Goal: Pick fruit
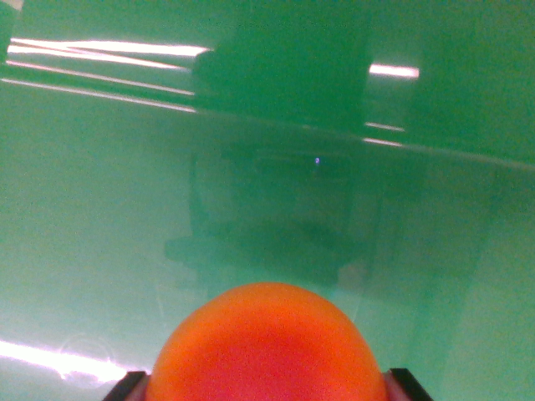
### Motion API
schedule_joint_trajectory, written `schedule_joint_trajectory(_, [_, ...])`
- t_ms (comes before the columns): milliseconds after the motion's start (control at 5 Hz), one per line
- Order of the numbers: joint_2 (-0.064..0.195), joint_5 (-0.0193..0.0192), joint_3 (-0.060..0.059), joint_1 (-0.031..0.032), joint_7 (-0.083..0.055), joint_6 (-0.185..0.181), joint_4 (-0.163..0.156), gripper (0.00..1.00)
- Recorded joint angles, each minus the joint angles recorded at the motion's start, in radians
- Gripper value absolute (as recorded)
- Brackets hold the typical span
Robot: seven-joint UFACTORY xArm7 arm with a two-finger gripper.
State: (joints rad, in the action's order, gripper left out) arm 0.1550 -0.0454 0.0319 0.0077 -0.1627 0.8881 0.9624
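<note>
Around the fruit (269, 347) on all visible sides: glossy green surface (92, 209), nothing resting on it. Fruit is round, orange shading to reddish at its lower middle, sits at bottom centre of the wrist view, cut off by the bottom frame edge.

Edges/room:
- Above the fruit a straight seam or edge crosses the green surface (418, 149), running from upper left down toward the right. Can't tell if it's a fold, a step or a backdrop join.
- Beyond that seam, more green with bright white light streaks; another streak low to the fruit's left.
- Dark blurred reflection between fruit and seam, looks like the arm/camera mirrored in the sheen; too soft to resolve.
- Open green floor left and right of the fruit out to the frame edges.

Gripper (267, 386):
- Two dark fingertips (125, 388) visible only as corners, one at each lower flank of the fruit.
- Spread is about the fruit's full width; fruit sits between them.
- Each tip appears right against the fruit's side, and it's actually clamped.

Pose: camera looks forward and down over the fruit's top; the arm itself is out of frame.
</note>
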Motion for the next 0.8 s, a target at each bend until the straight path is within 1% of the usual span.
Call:
schedule_joint_trajectory(200, [0.000,0.0000,0.000,0.0000,0.000,0.000,0.000,1.00])
schedule_joint_trajectory(400, [-0.014,0.0004,0.000,0.0002,-0.001,0.040,0.026,1.00])
schedule_joint_trajectory(600, [-0.014,0.0004,0.000,0.0002,-0.001,0.040,0.026,1.00])
schedule_joint_trajectory(800, [-0.030,0.0008,0.000,0.0004,-0.003,0.085,0.055,1.00])
